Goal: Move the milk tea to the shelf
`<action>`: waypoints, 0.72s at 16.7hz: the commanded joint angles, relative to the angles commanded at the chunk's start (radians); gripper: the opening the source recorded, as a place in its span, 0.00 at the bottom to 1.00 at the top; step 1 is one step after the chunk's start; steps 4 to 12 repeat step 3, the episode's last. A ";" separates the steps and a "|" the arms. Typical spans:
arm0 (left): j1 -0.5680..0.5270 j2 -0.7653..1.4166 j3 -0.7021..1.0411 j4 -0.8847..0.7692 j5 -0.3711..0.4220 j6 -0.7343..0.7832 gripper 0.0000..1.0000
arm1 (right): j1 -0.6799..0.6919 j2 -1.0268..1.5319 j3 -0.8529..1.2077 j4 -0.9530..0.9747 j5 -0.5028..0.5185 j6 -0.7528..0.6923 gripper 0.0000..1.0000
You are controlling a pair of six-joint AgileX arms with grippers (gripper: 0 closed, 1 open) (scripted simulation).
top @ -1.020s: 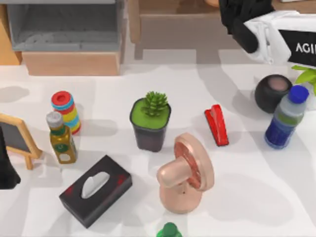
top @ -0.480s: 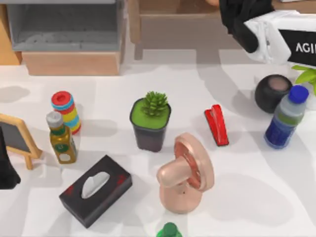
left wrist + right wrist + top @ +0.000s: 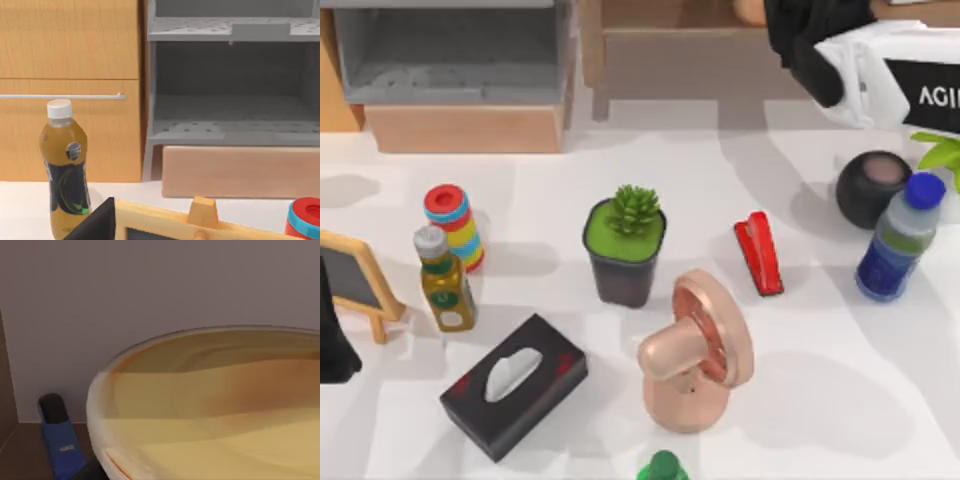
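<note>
The right arm reaches over the far right of the table, its black right gripper [image 3: 815, 45] at the top edge of the top view, over the shelf [image 3: 690, 60], a light-brown wooden unit with a plank top and a duller panel below. A sliver of the milk tea [image 3: 752, 10], tan-orange and rounded, peeks out just left of the gripper at the shelf's plank. In the right wrist view the milk tea [image 3: 210, 405] looms very close as a pale yellow-orange rounded body, with a small blue and black object [image 3: 59, 440] standing behind it against a grey-brown wall. Whether the fingers are closed on the milk tea or released cannot be told.

The left arm is parked at the left edge of the table, its dark left gripper [image 3: 332, 345] low beside a small chalkboard easel [image 3: 355, 280]; its finger state cannot be told either.

On the white table [image 3: 820, 400] stand a yellow-green bottle [image 3: 444, 282], a striped multicolour cylinder [image 3: 455, 225], a black tissue box [image 3: 513, 385], a potted succulent [image 3: 625, 245], a rose-gold fan [image 3: 695, 355], a red stapler [image 3: 758, 253], a black round speaker [image 3: 872, 187] and a blue-capped water bottle [image 3: 898, 240]. A grey-lined open box [image 3: 450, 60] sits at the far left.
</note>
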 joint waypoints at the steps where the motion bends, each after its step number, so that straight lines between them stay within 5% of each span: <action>1: 0.000 0.000 0.000 0.000 0.000 0.000 1.00 | 0.000 0.000 0.000 0.000 0.000 0.000 1.00; 12: 0.000 0.000 0.000 0.000 0.000 0.000 1.00 | 0.000 0.000 0.000 0.000 0.000 0.000 1.00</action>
